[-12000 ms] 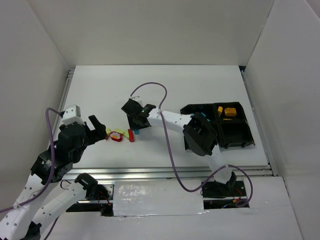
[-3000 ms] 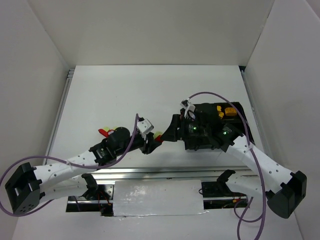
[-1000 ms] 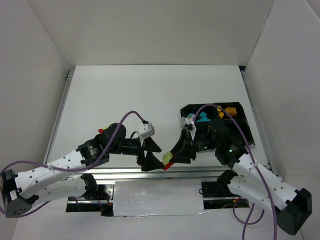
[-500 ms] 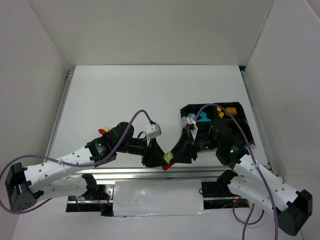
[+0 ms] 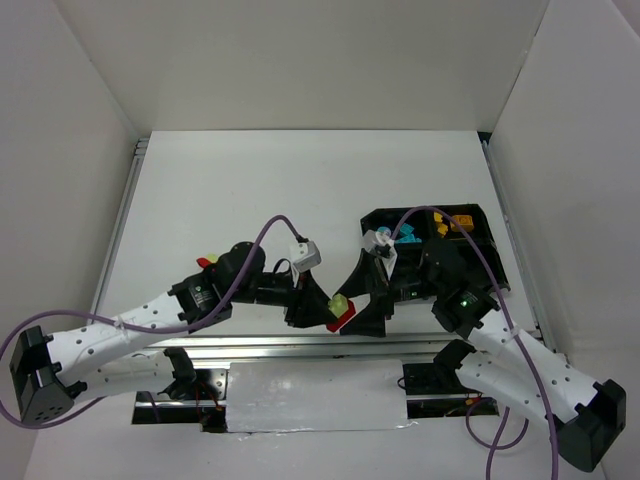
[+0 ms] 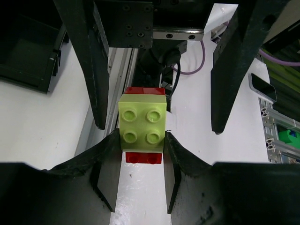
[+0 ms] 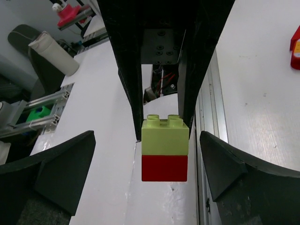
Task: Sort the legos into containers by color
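**A:** Where's the room?

**B:** Tight at the near edge; the left gripper (image 6: 141, 140) and right gripper (image 7: 147, 138) face each other just by the rail (image 5: 260, 345), left of the tray (image 5: 478, 268). The table (image 5: 300, 180) runs on well past them to the far wall (image 5: 300, 60).

**A:** And the grips?

**B:** The left one is clamped on the green brick (image 6: 142, 123), a pad (image 6: 110, 164) flat against each side. A red brick (image 7: 164, 168) is joined to its underside, so the two make one stack (image 5: 341, 311), held between the arms close to the table's near edge. The right one is spread wide, its fingers (image 7: 61, 164) either side of the stack, touching neither brick.

**A:** Shapes, surfaces?

**B:** The green brick is square, glossy plastic, with four round studs; the red one is the same width, with smooth sides. The fingers are matt black and wedge-shaped; the table is flat white; the rail is grooved bare metal.

**A:** The tray?

**B:** Black plastic with raised walls and square compartments. A cyan brick (image 5: 406, 239) lies in the far left one and an orange brick (image 5: 461, 222) in the far right; the near left one is hidden by the right arm. A loose brick (image 5: 206, 262), red, lies on the table beside the left arm, well apart from the stack.
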Controlling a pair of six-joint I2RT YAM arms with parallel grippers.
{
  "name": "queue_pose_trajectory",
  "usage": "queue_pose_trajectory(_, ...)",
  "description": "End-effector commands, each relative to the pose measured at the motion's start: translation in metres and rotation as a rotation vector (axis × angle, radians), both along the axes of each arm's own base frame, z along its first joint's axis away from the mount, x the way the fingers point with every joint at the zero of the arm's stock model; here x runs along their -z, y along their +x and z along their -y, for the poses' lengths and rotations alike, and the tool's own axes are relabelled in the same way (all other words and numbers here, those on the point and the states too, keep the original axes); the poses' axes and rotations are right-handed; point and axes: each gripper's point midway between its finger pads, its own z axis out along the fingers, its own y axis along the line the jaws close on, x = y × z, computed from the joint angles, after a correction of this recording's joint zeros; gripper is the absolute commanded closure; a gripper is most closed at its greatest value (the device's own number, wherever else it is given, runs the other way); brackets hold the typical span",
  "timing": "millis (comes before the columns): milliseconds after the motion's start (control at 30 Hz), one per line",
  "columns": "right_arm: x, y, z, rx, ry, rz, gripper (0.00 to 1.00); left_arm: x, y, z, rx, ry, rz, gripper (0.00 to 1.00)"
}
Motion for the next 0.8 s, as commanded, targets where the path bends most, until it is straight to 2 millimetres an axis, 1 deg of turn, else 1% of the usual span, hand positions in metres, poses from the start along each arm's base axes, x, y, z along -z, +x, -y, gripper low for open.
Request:
queue_pose_trajectory(0, -0.019, 0.001, 0.0, 0.033, 0.067, 0.066, 0.0, -0.042, 0.004, 0.003, -0.012, -0.122, 0.078, 1.0)
queue_pose_trajectory(67, -0.017, 0.001, 0.001, 0.037, 0.062, 0.065, 0.02, -0.044, 0.002, 0.002, -0.009, -0.131, 0.083, 1.0)
queue_pose_trajectory(100, -0.016, 0.001, 0.001, 0.037, 0.059, 0.065, 0.14, -0.045, 0.002, 0.001, -0.009, -0.135, 0.084, 1.0)
queue_pose_trajectory(167, -0.014, 0.001, 0.001, 0.032, 0.055, 0.065, 0.25, -0.047, 0.0, 0.001, 0.002, -0.142, 0.088, 1.0)
queue_pose_trajectory(200, -0.013, 0.002, 0.0, 0.034, 0.052, 0.061, 0.46, -0.048, -0.001, 0.001, 0.007, -0.144, 0.088, 1.0)
queue_pose_trajectory(233, -0.012, 0.003, 0.0, 0.034, 0.05, 0.057, 0.53, -0.047, -0.002, 0.001, 0.01, -0.144, 0.088, 1.0)
queue_pose_trajectory(267, -0.012, 0.003, 0.0, 0.034, 0.05, 0.057, 0.57, -0.049, -0.003, 0.001, 0.017, -0.151, 0.091, 1.0)
queue_pose_trajectory(367, -0.012, 0.003, -0.001, 0.027, 0.05, 0.053, 0.59, -0.051, -0.005, 0.001, 0.029, -0.161, 0.092, 1.0)
queue_pose_trajectory(433, -0.012, 0.002, -0.001, 0.02, 0.051, 0.055, 0.73, -0.053, -0.006, 0.0, 0.032, -0.168, 0.093, 1.0)
queue_pose_trajectory(467, -0.013, 0.002, -0.001, 0.026, 0.052, 0.061, 0.89, -0.053, -0.005, -0.001, 0.019, -0.169, 0.094, 1.0)
queue_pose_trajectory(500, -0.013, 0.004, -0.001, 0.032, 0.049, 0.064, 0.95, -0.054, -0.004, -0.002, 0.013, -0.169, 0.096, 1.0)
queue_pose_trajectory(567, -0.01, 0.004, 0.0, 0.036, 0.039, 0.062, 1.0, -0.057, -0.004, -0.004, 0.002, -0.177, 0.108, 1.0)
queue_pose_trajectory(667, -0.006, 0.001, 0.001, 0.011, 0.027, 0.068, 1.0, -0.064, 0.001, -0.011, -0.044, -0.183, 0.131, 1.0)
queue_pose_trajectory(700, -0.005, -0.001, 0.001, -0.005, 0.026, 0.071, 1.0, -0.063, 0.004, -0.014, -0.07, -0.17, 0.133, 1.0)
queue_pose_trajectory(733, -0.003, -0.002, 0.002, -0.009, 0.02, 0.077, 1.0, -0.07, 0.004, -0.018, -0.084, -0.18, 0.146, 1.0)
queue_pose_trajectory(767, -0.002, 0.0, 0.002, -0.005, 0.015, 0.077, 1.0, -0.071, 0.007, -0.02, -0.097, -0.173, 0.158, 1.0)
